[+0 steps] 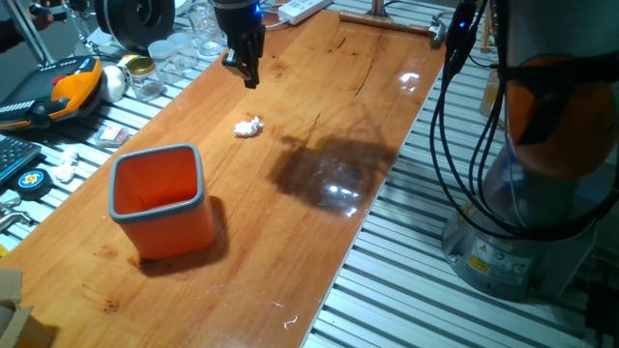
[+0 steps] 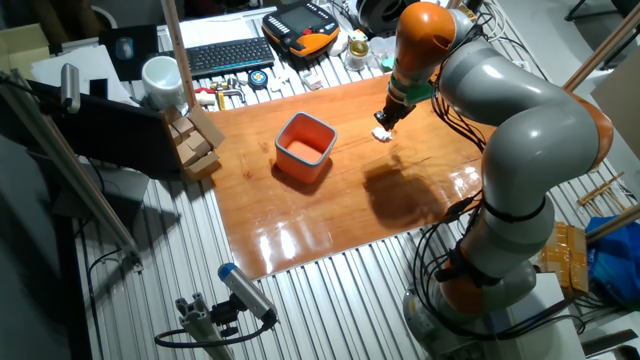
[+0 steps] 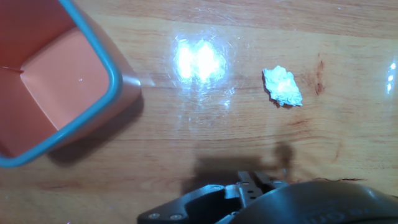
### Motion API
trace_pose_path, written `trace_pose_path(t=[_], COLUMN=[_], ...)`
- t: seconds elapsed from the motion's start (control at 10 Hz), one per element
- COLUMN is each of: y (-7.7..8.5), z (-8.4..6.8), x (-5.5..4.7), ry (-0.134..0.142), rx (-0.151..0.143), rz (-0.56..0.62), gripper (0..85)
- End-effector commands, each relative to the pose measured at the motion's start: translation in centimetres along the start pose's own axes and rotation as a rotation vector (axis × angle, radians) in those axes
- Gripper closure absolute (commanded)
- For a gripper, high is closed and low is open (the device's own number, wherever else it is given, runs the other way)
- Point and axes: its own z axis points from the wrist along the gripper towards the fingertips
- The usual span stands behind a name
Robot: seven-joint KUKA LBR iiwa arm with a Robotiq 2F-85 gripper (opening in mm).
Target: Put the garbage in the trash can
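Note:
The garbage, a small crumpled white wad [image 1: 249, 126], lies on the wooden table, apart from everything; it also shows in the other fixed view [image 2: 381, 133] and in the hand view [image 3: 283, 86]. The trash can, an orange bin with a grey rim [image 1: 176, 228], stands upright and empty near the table's front left, also seen in the other fixed view [image 2: 300, 166] and in the hand view [image 3: 115, 79]. My gripper [image 1: 250, 79] hangs above the table just beyond the wad, not touching it [image 2: 385, 118]. Its fingers look closed together and hold nothing.
Clear glass jars [image 1: 145, 77], a white egg-shaped ball [image 1: 114, 85] and an orange-and-black tool [image 1: 68, 87] sit off the table's left side. Wooden blocks [image 2: 195, 140] lie by the near left corner. Black cables [image 1: 450, 126] hang by the robot base [image 1: 522, 242].

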Motion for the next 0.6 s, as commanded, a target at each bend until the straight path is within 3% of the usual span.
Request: trace_pose_path(t=[0.0, 0.5], y=[-0.03, -0.30], z=[-0.02, 0.64], x=[-0.01, -0.06], ry=[0.000, -0.008], rx=[0.000, 0.004], rz=[0.001, 0.030], gripper=[85.0, 85.0])
